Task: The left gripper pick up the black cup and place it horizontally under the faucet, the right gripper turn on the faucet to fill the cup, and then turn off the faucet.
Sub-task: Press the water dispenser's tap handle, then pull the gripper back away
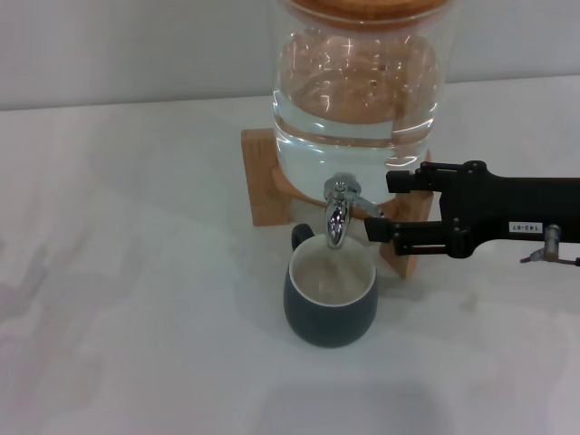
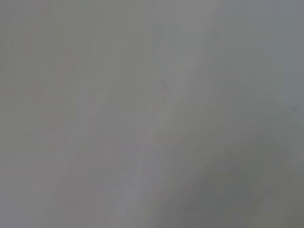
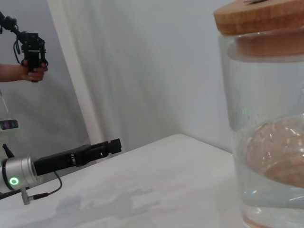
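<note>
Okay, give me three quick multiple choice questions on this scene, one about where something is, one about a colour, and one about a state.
1. Where is the black cup?
A. Under the faucet
B. On the jar's lid
C. In the left gripper

2. What colour is the cup's inside?
A. Red
B. Cream-white
C. Blue

3. How is the right gripper set?
A. Open beside the faucet
C. Shut on the cup
B. Parked far from the jar

Answers: 1 A, the spout hangs above its mouth. 2 B, the pale inside shows in the head view. 3 A, its two fingers stand apart at the faucet.
</note>
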